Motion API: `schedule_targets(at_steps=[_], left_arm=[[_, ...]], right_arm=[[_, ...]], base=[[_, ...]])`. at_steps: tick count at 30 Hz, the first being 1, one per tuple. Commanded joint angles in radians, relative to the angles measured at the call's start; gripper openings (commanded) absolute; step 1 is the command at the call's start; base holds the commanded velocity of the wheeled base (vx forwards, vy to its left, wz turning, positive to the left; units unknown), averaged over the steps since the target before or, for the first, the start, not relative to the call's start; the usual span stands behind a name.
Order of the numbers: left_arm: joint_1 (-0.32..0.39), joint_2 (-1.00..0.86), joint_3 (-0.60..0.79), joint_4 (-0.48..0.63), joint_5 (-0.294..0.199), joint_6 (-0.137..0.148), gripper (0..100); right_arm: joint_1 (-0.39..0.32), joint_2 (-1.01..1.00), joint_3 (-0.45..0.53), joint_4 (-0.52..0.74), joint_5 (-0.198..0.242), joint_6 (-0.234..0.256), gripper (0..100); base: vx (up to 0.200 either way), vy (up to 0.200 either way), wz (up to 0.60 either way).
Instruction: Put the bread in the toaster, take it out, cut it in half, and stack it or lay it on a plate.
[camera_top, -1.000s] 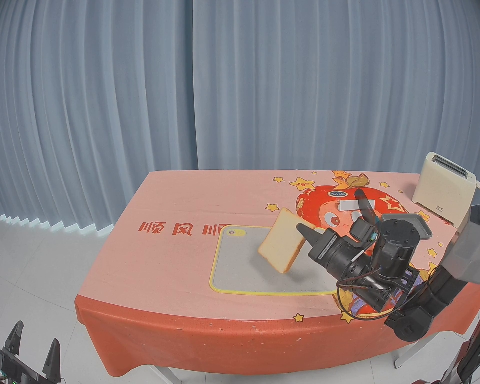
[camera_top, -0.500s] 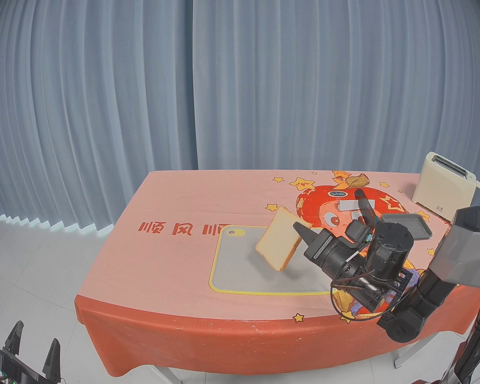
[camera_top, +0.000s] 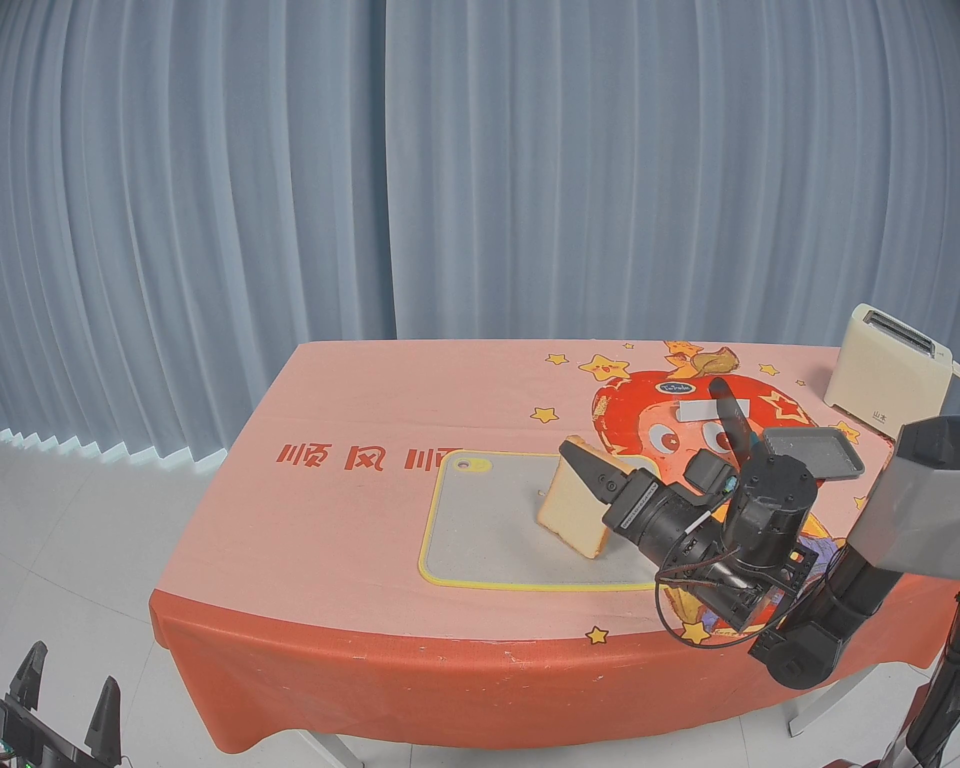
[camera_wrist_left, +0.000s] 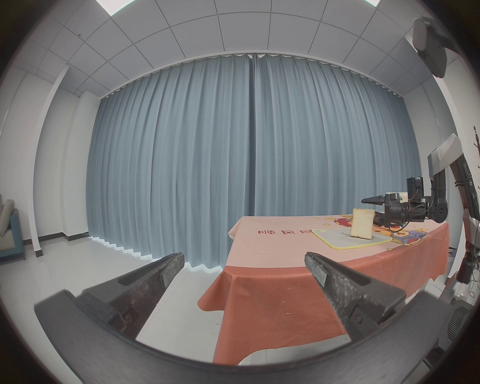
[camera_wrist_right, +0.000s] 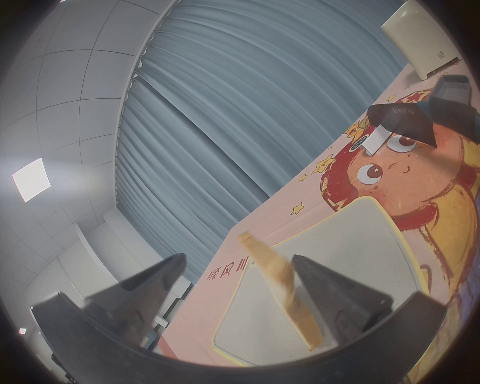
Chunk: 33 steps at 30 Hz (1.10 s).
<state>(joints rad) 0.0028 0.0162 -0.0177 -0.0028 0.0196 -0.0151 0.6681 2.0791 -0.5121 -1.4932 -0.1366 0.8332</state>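
cutting board (camera_top: 470, 520): right corner under my right wrist | knife (camera_top: 728, 405): handle behind that wrist | grey tray (camera_top: 825, 452): near side covered too | toaster (camera_top: 885, 375): lower corner behind my forearm | bread (camera_top: 568, 508): right edge behind my right claw (camera_wrist_right: 238, 258)

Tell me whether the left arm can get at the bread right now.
Probably not: the left hand hangs low off the table's left end, far from the bread on the cutting board.

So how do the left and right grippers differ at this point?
The left gripper sits low and well away from the table; the right gripper is over the cutting board. The left gripper has nothing between its fingers; the right gripper has the bread slice standing tilted on the board between its fingers. Both are open.
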Motion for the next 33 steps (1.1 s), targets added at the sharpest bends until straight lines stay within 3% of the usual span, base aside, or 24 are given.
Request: schedule_targets(at_steps=[1,5,12,33], left_arm=[[0.000,-0.005,0.018,0.000,0.000,0.000,100],[0.000,-0.005,0.018,0.000,0.000,0.000,100],[0.000,-0.005,0.018,0.000,0.000,0.000,100],[0.000,-0.005,0.018,0.000,0.000,0.000,100]], right_arm=[[-0.001,0.016,0.003,0.002,-0.001,-0.011,100],[-0.010,0.019,0.004,0.001,-0.003,-0.057,100],[-0.005,0.018,0.004,0.016,-0.040,-0.078,100],[0.005,-0.063,-0.059,0.346,-0.051,0.009,100]], base=[[0.000,0.000,0.00],[0.000,0.000,0.00],[0.000,0.000,0.00],[0.000,0.000,0.00]])
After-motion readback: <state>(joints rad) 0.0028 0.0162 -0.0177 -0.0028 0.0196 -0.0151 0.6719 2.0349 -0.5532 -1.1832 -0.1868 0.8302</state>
